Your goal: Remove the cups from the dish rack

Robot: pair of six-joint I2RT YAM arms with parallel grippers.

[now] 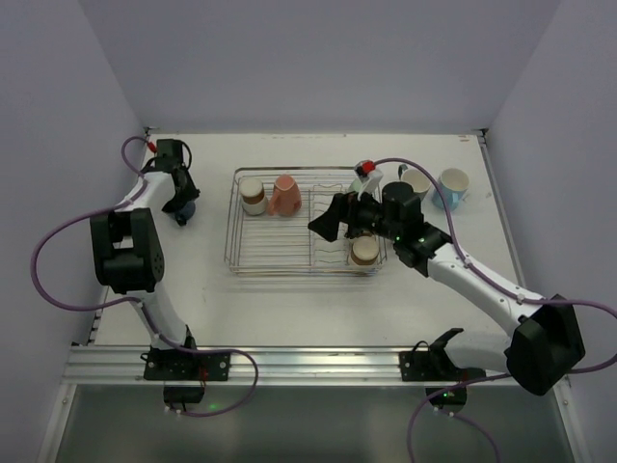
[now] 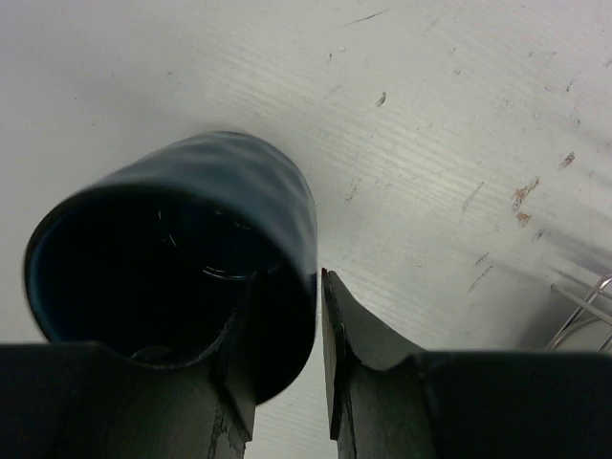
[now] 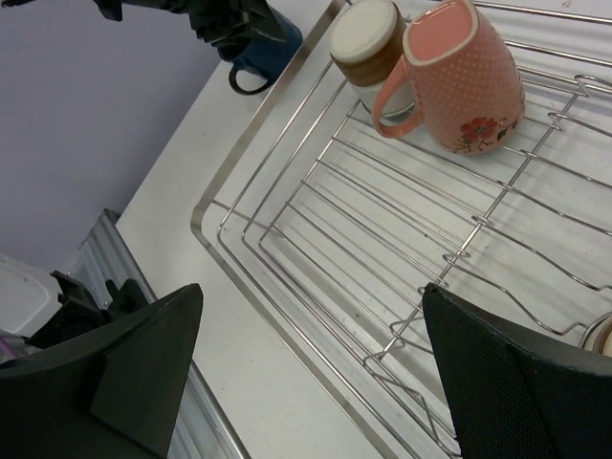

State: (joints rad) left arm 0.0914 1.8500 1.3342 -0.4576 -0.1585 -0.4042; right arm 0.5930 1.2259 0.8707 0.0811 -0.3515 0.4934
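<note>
Black fingers point(image 2: 373, 335) of the left gripper point(image 2: 287, 279) are seen nearest the lens in the left wrist view, narrowly parted astride the wall of the navy cup point(image 2: 172, 239). One finger is set inside the cup's mouth and the other outside it, and a thin sliver of light is shown between the outer finger and the cup, so no pinch is made out. That cup is stood on the white table point(image 1: 289, 318), outside the dish rack point(image 1: 280, 262) and off its left end, near the far left corner of the surface. The right gripper point(image 3: 306, 382) is held above the rack with its jaws spread wide and nothing between them; bare chrome wires and the divider prongs are framed between its two fingers. Four cups are counted inside the rack. A brown-and-cream cup point(image 3: 368, 38) is placed in the far left corner, a salmon pink mug point(image 3: 459, 76) with a flower print is set touching it on the right, and a cream-topped cup point(image 1: 364, 251) is lodged near the front right corner, just beneath the right arm, which partly hides a pale green cup. Two more cups are found on the table beyond the rack's right end: a cream cup point(image 1: 416, 181), partly hidden by the arm, and a light blue cup point(image 1: 453, 185) just beside it, both with their mouths turned upward.
</note>
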